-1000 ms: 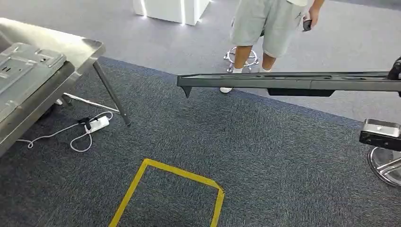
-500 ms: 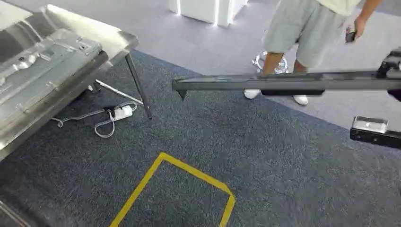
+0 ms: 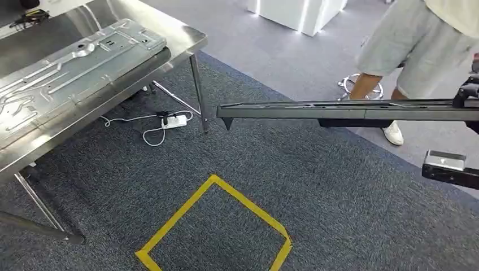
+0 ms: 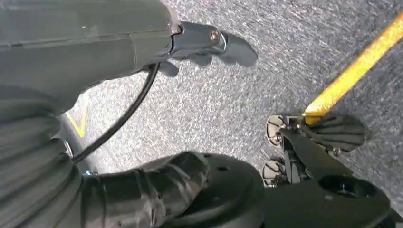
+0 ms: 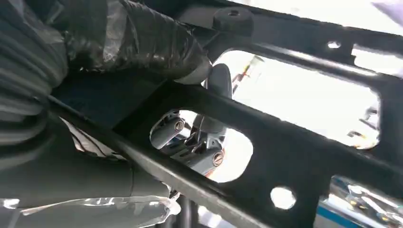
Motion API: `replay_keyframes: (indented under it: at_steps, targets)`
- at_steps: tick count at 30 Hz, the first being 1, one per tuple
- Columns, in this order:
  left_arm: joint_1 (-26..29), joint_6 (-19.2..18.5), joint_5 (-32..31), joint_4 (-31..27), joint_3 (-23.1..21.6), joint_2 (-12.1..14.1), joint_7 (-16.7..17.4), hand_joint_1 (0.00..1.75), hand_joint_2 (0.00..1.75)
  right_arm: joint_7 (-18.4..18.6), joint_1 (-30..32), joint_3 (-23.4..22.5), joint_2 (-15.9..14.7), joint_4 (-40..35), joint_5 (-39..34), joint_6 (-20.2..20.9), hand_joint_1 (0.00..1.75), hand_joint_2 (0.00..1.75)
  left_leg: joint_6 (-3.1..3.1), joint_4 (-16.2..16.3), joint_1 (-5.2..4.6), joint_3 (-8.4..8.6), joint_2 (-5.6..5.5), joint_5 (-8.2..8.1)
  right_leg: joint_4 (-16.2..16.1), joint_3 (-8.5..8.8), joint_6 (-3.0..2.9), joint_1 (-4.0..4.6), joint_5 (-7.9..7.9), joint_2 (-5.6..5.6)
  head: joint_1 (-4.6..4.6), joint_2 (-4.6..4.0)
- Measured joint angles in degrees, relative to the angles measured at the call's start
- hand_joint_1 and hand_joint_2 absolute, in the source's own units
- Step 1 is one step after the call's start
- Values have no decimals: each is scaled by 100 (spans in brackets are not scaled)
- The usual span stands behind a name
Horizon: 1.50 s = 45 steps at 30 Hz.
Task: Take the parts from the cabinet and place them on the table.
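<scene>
The right robot hand is grasping a long black metal frame, with its fingers showing through one of the frame's cut-outs in the right wrist view. In the head view the frame is reaching level across the picture from the right edge, hanging above the grey carpet and well apart from the steel surface at upper left. The left robot hand is hanging over the carpet and carrying nothing; whether its fingers are spread or curled I cannot tell. A silver stamped panel is already lying on the surface.

The step in hand looks like the carry to the surface. To do it well, the frame should be kept level, its free tip watched so it clears the surface's leg, and its long side lined up with the surface beside the panel. A person is standing just behind the frame, so any swing should be slow.
</scene>
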Motion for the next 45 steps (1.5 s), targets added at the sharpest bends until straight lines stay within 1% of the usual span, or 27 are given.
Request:
replay_keyframes:
  at_steps: [2, 4, 6, 7, 9, 11, 13, 17, 19, 21, 23, 24, 26, 27, 28, 32, 33, 34, 35, 37, 38, 39, 41, 42, 43, 44, 45]
  targets:
    - [5, 0, 0, 0, 0, 4, 4, 0, 175, 0, 40, -22, -4, -2, 0, 0, 175, 175, 90, -152, 46, 94, -110, 83, 15, 58, 69, -7, -44, -42, -5, 2]
    - [9, 0, 0, 0, 0, 4, 7, 0, 175, 0, 67, -72, 9, -2, 0, 0, 175, 175, 122, -209, 67, 132, -202, 114, 453, -115, 83, -43, -331, 500, 9, 2]
    - [-6, 0, 0, 0, 0, 2, 9, 0, 175, -4, 86, -96, 26, -4, 0, 0, 175, 175, 132, -206, 66, 128, -321, 114, 1257, -519, 116, -54, -710, 651, 11, 2]
    - [-8, 0, 0, 0, 0, 4, 7, 0, 175, -9, 113, -94, 39, -9, 2, -4, 175, 175, 132, -198, 65, 127, -383, 114, 1535, -672, 134, -57, -776, 661, 11, 2]
    - [-7, 4, -2, 0, 0, 7, 21, 0, 175, -22, 135, -94, 55, -9, 62, -17, 175, 175, 121, -158, 74, 128, -531, 105, 1361, -631, 167, -95, -493, 664, 11, 2]
    - [-1, 13, -35, 0, 2, 7, 41, 0, 175, -33, 132, -92, 55, -13, 120, -31, 175, 175, 67, -71, 99, 125, -677, 54, 418, -205, 218, -167, 71, 746, 11, 2]
    - [-10, 28, -59, 0, 2, 15, 55, 0, 175, -31, 85, -39, 114, -13, 142, -55, 175, 175, 0, 65, 80, 19, -796, 13, 76, -75, 221, -178, -9, 1129, 20, 2]
    - [9, 13, -61, 0, 2, 26, -120, 0, 175, -35, 68, 61, 142, -17, 203, -63, 175, 175, -123, 35, 101, -101, -1016, 69, 104, -101, 34, -182, 20, 851, 4, 2]
    - [6, 7, -61, 0, 2, 20, -157, 0, 175, -37, 52, 85, 136, -20, 205, -63, 175, 175, -173, 374, 87, -222, -500, -162, 86, -90, -45, -146, 34, 731, -13, 2]
    - [-2, 2, -59, 0, 2, 20, -170, 0, 175, -37, 26, 87, 133, -20, 205, -63, 175, 175, -199, 1147, 137, -603, -348, -532, 86, -91, -101, -106, 23, 587, -13, 2]
    - [-4, 0, -57, 0, 2, 20, -170, 0, 175, -39, 25, 90, 138, -20, 205, -61, 175, 175, -201, 1607, 154, -836, -333, -628, 86, -85, -118, -76, 12, 436, -11, 2]
    - [0, -4, -48, 0, 4, 20, -168, 0, 175, -44, 25, 92, 144, -20, 205, -59, 175, 175, -192, 1485, 153, -786, -331, -493, 86, -79, -128, -69, 5, 369, -13, 0]
    - [5, -7, -39, 0, 13, 22, -164, 0, 175, -52, 27, 92, 162, -20, 203, -57, 175, 175, -130, 695, 133, -383, -259, -16, 86, -46, -132, -39, -13, 249, -13, 2]
    - [4, -4, -39, 0, 26, 22, -146, 0, 175, -61, 27, 90, 162, -20, 203, -55, 175, 175, -63, 249, 89, -145, -116, 166, 84, -15, -129, -28, -29, 198, -13, 2]
    - [-1, -4, -42, 0, 35, 26, -125, 0, 175, -61, 37, 83, 162, -20, 210, -50, 175, 175, -16, 108, 12, -59, 126, 42, 66, -4, -119, -23, -40, 135, -9, 2]
    - [-3, -15, -63, 0, 39, 26, -118, 0, 175, 2, 277, 118, 136, -55, -189, 192, 175, 175, 86, -124, -24, 30, -56, 104, -37, 106, -10, -25, -18, -114, -18, 2]
    - [16, -17, -68, 0, 41, 22, -116, 0, 175, 61, 227, 170, 22, -53, -422, 240, 175, 175, 82, -267, 59, 135, -104, 184, 3, 119, 13, -50, -74, 20, -11, 2]
    - [16, -20, -72, 0, 44, 22, -116, 0, 175, 125, -12, 282, -110, -52, -734, 317, 175, 175, 90, -323, 50, 148, -171, 212, 153, 39, 24, -69, -181, 360, -2, 2]
    - [5, -28, -85, 0, 44, 24, -118, 0, 175, 196, -228, 412, -292, -52, -1097, 419, 175, 175, 111, -320, 53, 135, -195, 225, 478, -132, 16, -68, -386, 541, 0, 2]
    - [-12, -74, -120, 0, 46, 24, -149, 0, 175, 418, -350, 625, -786, -61, -2156, 500, 175, 175, 119, -304, 71, 134, -326, 219, 1311, -539, 60, -91, -740, 659, 0, 2]
    - [-17, -103, -131, 0, 44, 26, -175, 0, 175, 621, 94, 578, -1277, -51, -3033, 226, 175, 175, 117, -282, 78, 129, -398, 213, 1560, -661, 95, -116, -767, 662, -5, 2]
    - [-18, -114, -142, 0, 46, 26, -177, 0, 175, 774, 833, 406, -1865, 33, -3723, -165, 175, 175, 96, -239, 101, 139, -487, 190, 1524, -649, 137, -147, -639, 666, -2, 2]
    - [-7, -129, -142, 0, 46, 26, -173, 0, 175, 1151, 1571, -201, -2835, 222, -4621, -28, 175, 175, -11, -81, 170, 103, -597, 111, 858, -368, 237, -234, -152, 711, -2, 2]
    - [-5, -140, -142, 0, 48, 30, -173, 0, 175, 1291, 1737, -616, -3109, 301, -4857, 224, 175, 175, -74, 33, 187, 50, -640, 60, 427, -186, 310, -307, 59, 841, 0, 2]
    - [-12, -144, -142, -4, 57, 64, -173, 0, 175, 1410, 1977, -1014, -3275, 361, -5017, 447, 175, 175, -136, 121, 182, -31, -688, 8, 336, -167, 383, -317, -117, 1137, 2, 0]
    - [-38, -155, -142, -7, 72, 66, -168, 0, 175, 1545, 2182, -1363, -3574, 404, -5103, 647, 175, 175, -175, 227, 182, -116, -716, -32, 313, -189, 236, -281, -71, 1074, -15, 2]
    - [-36, -164, -135, -7, 81, 68, -170, 0, 175, 1587, 2431, -1570, -3754, 440, -5125, 667, 175, 175, -208, 189, 175, -127, -726, -11, 327, -203, 179, -264, -68, 1024, -15, 0]
